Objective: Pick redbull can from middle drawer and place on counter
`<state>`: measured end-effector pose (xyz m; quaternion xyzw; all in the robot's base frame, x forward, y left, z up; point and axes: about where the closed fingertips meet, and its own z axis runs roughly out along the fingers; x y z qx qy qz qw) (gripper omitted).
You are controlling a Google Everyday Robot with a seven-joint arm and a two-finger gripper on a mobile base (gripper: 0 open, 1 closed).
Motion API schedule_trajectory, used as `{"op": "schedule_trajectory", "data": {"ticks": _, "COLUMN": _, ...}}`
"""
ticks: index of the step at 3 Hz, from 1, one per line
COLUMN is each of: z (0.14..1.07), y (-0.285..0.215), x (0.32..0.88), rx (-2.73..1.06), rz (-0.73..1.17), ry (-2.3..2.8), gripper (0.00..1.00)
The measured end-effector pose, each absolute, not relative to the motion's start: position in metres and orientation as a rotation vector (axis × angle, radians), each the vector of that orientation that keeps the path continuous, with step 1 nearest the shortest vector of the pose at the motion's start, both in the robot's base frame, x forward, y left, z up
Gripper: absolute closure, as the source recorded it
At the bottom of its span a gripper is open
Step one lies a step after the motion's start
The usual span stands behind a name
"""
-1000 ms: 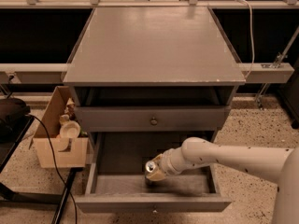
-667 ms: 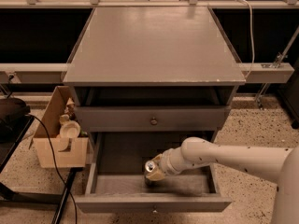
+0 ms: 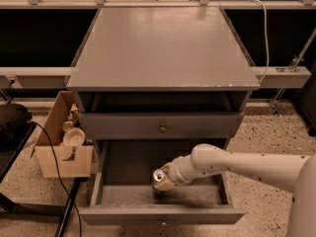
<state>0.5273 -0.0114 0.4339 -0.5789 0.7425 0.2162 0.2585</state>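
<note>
Where the middle drawer point(image 3: 126, 195) stands open below the cabinet's front, the gripper point(image 3: 162, 180) is inside it, near the centre of the grey floor and towards the front wall. Its jaws are pinching the redbull can point(image 3: 158, 175), one tan finger on either side of the body. The can sits in the drawer, between the jaws, with its shiny lid tilted up and to the left; its lower body is in shadow, and contact with the drawer floor cannot be confirmed. The white arm point(image 3: 242, 164) enters from the right, crosses above the drawer's right wall and slopes down to the gripper.

Above the open drawer, the upper drawer front point(image 3: 123, 126) is closed, with a round metal knob point(image 3: 162, 128) at its middle. The table point(image 3: 163, 48), being the flat grey top of the cabinet, shows pale chips along its front edge.

To the left of the cabinet, a cardboard box point(image 3: 64, 159) sits just beside the drawer, holding light-coloured items that cannot be identified. A black cable point(image 3: 48, 149) runs across the box's front. The floor point(image 3: 256, 142) is speckled stone.
</note>
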Motion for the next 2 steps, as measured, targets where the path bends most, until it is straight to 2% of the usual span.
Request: {"op": "schedule_trajectory", "data": {"ticks": 2, "z": 0.501, "y": -0.014, "x": 0.531, "rx": -1.621, "rz": 0.573, "ry": 1.978, "gripper": 1.00}}
